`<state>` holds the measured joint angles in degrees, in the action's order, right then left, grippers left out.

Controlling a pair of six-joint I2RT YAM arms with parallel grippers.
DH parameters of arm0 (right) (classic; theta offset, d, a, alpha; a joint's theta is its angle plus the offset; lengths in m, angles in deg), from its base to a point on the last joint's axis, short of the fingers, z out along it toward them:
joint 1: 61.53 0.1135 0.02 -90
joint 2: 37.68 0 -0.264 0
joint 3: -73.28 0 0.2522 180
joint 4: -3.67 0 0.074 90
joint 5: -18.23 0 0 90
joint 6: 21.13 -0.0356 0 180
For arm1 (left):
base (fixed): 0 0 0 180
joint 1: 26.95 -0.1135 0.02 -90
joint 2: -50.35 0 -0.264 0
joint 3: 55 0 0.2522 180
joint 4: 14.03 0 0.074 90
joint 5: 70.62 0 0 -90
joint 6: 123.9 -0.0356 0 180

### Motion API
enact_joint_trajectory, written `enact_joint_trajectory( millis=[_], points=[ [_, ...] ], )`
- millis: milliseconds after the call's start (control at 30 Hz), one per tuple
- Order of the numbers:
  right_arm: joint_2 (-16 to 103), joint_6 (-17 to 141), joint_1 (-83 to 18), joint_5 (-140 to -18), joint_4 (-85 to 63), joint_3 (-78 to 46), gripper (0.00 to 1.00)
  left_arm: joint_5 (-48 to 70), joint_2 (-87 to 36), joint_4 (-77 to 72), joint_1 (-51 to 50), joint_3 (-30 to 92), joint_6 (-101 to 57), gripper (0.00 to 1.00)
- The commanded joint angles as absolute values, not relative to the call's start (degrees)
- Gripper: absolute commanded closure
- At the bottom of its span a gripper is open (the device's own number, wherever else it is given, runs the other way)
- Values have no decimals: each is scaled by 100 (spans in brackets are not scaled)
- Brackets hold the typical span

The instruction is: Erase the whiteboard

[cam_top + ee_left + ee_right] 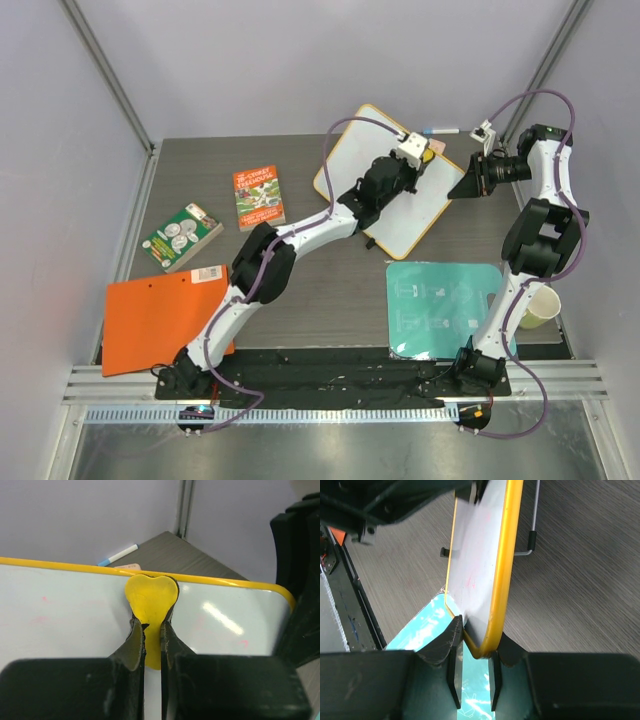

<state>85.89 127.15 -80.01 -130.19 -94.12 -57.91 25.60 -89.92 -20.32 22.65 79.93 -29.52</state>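
Observation:
The whiteboard (428, 205), white with a yellow rim, is tilted at the back middle of the table. Faint pink marks remain on its face (65, 615). My left gripper (414, 152) is over the board's far edge, shut on a yellow heart-shaped eraser (151, 597) that rests against the board next to the rim. The eraser is partly visible in the top view. My right gripper (458, 188) is shut on the board's right rim near a rounded corner (487, 645). One finger is on the white face, the other behind the rim (476, 641).
A teal mat (440, 305) lies below the board and shows under my right fingers (420, 630). Two books (259, 196) (181, 237) and an orange folder (160, 318) lie at the left. A paper cup (538, 308) stands at the right. A marker (445, 130) lies behind the board.

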Motion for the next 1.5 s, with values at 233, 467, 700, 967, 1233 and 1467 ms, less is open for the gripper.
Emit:
enact_joint_trajectory(
  millis=[233,467,700,967,1233,1467],
  points=[
    [8352,13778,-7788,-12117,-9631,-5843,99,2114,-8764,-1802,3000,7224,-2643,100],
    [8317,13813,-7806,-12108,-9631,-5747,99,2920,-8702,-2452,3220,6625,-2590,100],
    [8299,13796,-7806,-12117,-9631,-5747,99,3845,-9097,-2426,3114,7644,-2889,100],
    [8282,13795,-7806,-12134,-9631,-5764,99,4056,-9256,-2549,2825,8286,-2941,100],
    [8273,13743,-7806,-12205,-9631,-5861,99,4021,-9818,-2514,2640,9156,-2836,100],
    [8291,13672,-7806,-12205,-9639,-5966,99,3573,-9811,-1943,2718,9009,-2748,100]
  ],
)
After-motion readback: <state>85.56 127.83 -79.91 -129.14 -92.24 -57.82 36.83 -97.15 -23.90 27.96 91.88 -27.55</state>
